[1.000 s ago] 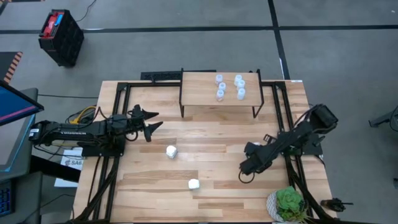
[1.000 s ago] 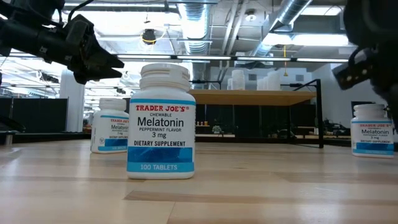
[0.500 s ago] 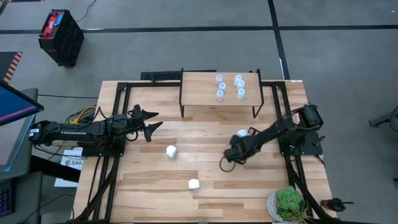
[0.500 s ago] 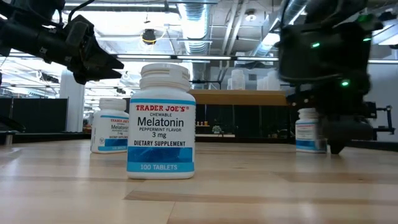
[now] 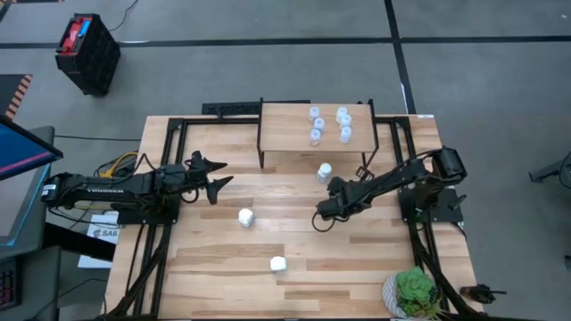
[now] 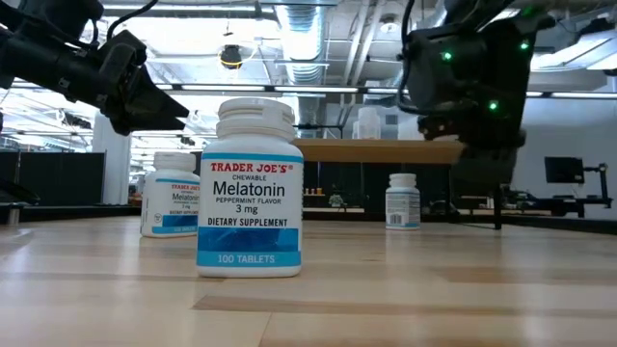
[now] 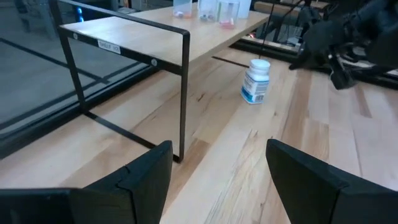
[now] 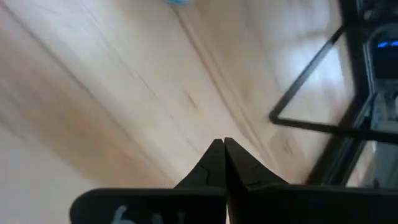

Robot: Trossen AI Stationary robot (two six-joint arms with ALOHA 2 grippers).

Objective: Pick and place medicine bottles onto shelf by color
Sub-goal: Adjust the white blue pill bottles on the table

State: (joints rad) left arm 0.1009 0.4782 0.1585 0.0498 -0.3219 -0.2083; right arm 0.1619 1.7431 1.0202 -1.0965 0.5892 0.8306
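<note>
Three white bottles left standing on the tabletop (image 5: 357, 259)

One white bottle (image 5: 325, 171) is seen before the shelf (image 5: 285, 134), just beside the right gripper (image 5: 318, 217), pressed closed and empty; the left gripper (image 5: 223, 175) is held spread, empty.

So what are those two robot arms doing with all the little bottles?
They are sorting medicine bottles onto the small shelf. Six pale bottles already stand on it. Three white bottles are on the table: one right in front of the shelf, and two more, and, nearer the front. The right gripper hangs over the middle of the table with its fingers shut and nothing in them. The left gripper waits at the left side, fingers open and empty.
</note>
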